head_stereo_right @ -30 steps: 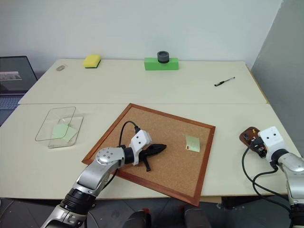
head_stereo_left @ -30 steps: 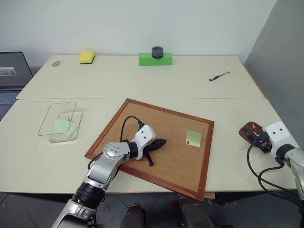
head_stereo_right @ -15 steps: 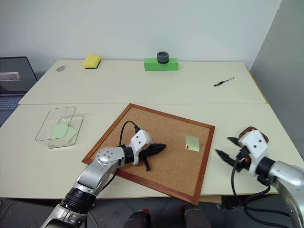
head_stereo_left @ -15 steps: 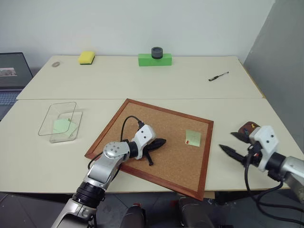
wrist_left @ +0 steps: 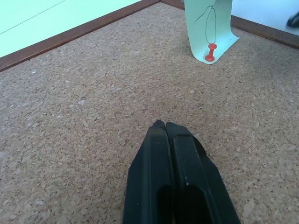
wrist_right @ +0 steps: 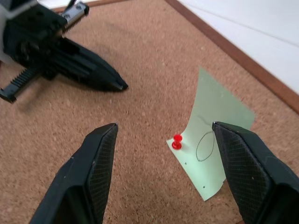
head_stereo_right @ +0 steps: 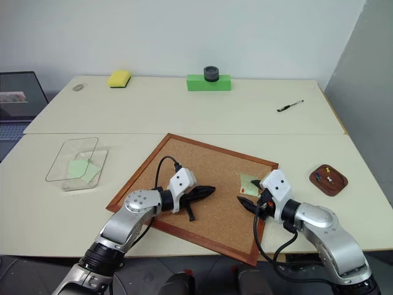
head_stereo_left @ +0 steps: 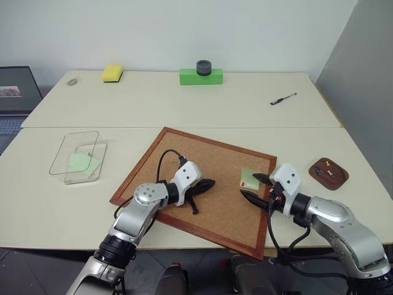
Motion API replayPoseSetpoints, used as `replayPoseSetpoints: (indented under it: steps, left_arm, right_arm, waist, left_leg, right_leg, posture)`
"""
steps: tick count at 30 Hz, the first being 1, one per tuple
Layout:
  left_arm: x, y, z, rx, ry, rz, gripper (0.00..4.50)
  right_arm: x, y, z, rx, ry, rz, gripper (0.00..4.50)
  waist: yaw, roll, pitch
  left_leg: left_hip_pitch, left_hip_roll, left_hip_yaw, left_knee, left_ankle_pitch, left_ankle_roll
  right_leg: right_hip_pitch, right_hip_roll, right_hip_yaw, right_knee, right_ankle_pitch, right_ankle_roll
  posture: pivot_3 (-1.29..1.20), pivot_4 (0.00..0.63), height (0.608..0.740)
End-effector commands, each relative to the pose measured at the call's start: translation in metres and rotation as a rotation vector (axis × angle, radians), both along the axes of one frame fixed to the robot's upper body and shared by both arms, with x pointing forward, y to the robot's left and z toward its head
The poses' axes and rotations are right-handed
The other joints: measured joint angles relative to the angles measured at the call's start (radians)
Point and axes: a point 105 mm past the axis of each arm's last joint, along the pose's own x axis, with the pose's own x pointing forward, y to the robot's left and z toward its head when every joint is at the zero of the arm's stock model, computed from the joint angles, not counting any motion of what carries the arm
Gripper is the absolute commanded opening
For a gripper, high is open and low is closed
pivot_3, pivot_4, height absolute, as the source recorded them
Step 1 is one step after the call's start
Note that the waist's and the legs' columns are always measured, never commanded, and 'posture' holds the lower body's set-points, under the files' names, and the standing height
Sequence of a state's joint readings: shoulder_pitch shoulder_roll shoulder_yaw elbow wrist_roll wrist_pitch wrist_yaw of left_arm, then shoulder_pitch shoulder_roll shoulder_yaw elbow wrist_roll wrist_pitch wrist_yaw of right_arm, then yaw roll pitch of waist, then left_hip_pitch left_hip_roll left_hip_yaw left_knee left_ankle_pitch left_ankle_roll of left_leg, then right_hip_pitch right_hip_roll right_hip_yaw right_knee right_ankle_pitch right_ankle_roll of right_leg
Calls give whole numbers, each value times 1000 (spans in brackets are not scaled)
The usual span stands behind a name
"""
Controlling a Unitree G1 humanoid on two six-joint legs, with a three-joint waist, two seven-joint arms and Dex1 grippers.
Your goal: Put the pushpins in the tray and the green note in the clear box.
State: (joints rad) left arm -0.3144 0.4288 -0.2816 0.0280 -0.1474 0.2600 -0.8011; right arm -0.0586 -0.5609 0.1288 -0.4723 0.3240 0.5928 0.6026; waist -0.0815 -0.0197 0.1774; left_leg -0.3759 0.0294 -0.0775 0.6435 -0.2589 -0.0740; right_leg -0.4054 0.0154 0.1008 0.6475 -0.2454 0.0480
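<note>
Although the cork board [head_stereo_left: 202,178] takes up the middle of the near table, the work now centres on the small green note [wrist_right: 212,121] near the board's right edge, pinned at one corner by a red pushpin [wrist_right: 177,140]. The right gripper [wrist_right: 163,154] hovers over it with jaws spread wide, the pin between them; the left gripper [wrist_left: 167,135] rests pinched shut and empty on the cork, well apart. The note is pale, thin paper with a pen loop, curling up off the board; it looks flimsy and likely to tear, so the pin probably comes out first. That pin is tiny and smooth-headed, best pinched by its waist. Blue and yellow pushpins [head_stereo_left: 329,168] already lie in the brown tray [head_stereo_left: 318,174] further right; the clear box [head_stereo_left: 67,177] on the left holds another green slip [head_stereo_left: 81,163].
</note>
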Motion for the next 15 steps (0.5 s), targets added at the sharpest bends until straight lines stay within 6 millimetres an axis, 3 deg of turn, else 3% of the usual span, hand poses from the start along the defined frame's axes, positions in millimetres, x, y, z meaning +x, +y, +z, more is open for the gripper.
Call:
replayPoseSetpoints:
  steps: [1, 7, 15]
  left_arm:
    - [-2, 16, -27, 79, 86, 58, 0]
    - [-3, 17, -26, 80, 86, 59, 0]
    - [-4, 17, -26, 82, 86, 57, 0]
  right_arm:
    - [7, 10, -2, -3, -34, 36, 3422]
    - [21, 9, -6, -1, -45, 14, 3422]
    - [25, 0, -10, 2, -39, -14, 1926]
  waist:
    - [0, 0, 0]
    - [-2, 0, 0]
    - [-2, 0, 0]
  left_leg:
    - [0, 0, 0, 0, 0, 0]
    - [0, 0, 0, 0, 0, 0]
    - [-1, 0, 0, 0, 0, 0]
  right_leg:
    - [0, 0, 0, 0, 0, 0]
    - [0, 0, 0, 0, 0, 0]
    - [0, 0, 0, 0, 0, 0]
  posture:
    - [0, 150, 740]
    - [0, 150, 740]
    - [0, 150, 740]
